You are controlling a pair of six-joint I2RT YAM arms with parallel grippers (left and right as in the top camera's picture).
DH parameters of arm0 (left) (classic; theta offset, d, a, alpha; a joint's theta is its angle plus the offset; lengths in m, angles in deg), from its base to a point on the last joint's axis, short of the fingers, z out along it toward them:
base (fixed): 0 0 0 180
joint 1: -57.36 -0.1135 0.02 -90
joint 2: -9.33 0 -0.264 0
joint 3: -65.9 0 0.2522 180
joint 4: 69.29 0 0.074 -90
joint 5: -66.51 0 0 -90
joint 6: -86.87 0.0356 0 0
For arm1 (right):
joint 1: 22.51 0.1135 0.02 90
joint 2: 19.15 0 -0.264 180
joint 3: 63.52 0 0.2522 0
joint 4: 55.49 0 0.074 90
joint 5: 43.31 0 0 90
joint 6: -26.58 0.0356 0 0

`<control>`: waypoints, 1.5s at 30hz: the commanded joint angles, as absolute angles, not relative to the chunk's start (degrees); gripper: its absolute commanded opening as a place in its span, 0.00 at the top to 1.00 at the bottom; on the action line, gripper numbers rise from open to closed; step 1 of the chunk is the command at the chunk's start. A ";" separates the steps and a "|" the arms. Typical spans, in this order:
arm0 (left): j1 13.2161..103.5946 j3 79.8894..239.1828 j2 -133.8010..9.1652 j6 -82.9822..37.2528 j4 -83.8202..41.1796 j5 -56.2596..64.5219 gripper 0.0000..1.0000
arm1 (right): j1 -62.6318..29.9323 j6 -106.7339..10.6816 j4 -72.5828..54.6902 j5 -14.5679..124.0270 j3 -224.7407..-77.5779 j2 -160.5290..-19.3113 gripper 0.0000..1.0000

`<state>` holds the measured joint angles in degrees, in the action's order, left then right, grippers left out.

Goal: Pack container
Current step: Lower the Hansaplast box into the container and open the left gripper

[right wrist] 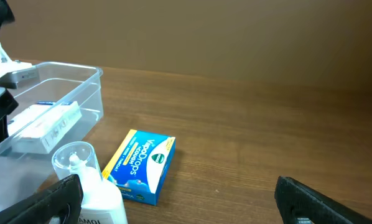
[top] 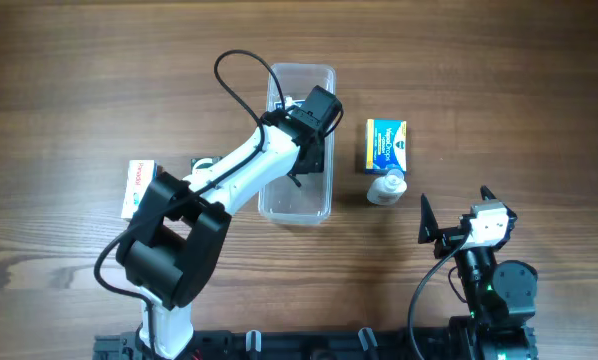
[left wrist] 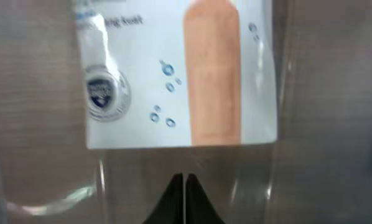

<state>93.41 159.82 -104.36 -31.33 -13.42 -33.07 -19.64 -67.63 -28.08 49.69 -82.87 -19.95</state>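
Clear container (top: 294, 200) beneath clenched left fingers (left wrist: 173, 202), right fingers (right wrist: 46, 202) released, well aside

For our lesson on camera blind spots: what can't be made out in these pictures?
Overhead: floor of the container, mostly hidden under the left arm.
Overhead: white box print, too small.
Left wrist: packed box text, blurred and cut by the top edge.
Right wrist: bottle label, cut off by the bottom edge.

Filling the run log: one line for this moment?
left tool shut over container | white box inside | right tool open | blue box, bottle outside
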 commanded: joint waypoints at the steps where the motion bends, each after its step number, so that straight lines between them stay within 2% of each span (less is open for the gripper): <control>1: 93.45 159.36 -105.23 -32.12 -14.60 -37.29 0.95 | -19.90 -67.94 -28.26 50.65 -82.74 -19.73 0.00; 22: 93.45 159.36 -106.96 -31.90 -17.00 -38.84 0.90 | -19.90 -67.92 -28.26 50.65 -82.74 -19.73 0.00; 33: 93.45 159.36 -107.00 -31.86 -17.00 -45.24 0.89 | -19.90 -67.94 -28.26 50.65 -82.74 -19.73 0.00; 45: 93.45 159.38 -107.00 -27.44 -20.81 -47.80 0.76 | -19.92 -67.92 -28.26 50.65 -82.74 -19.73 0.00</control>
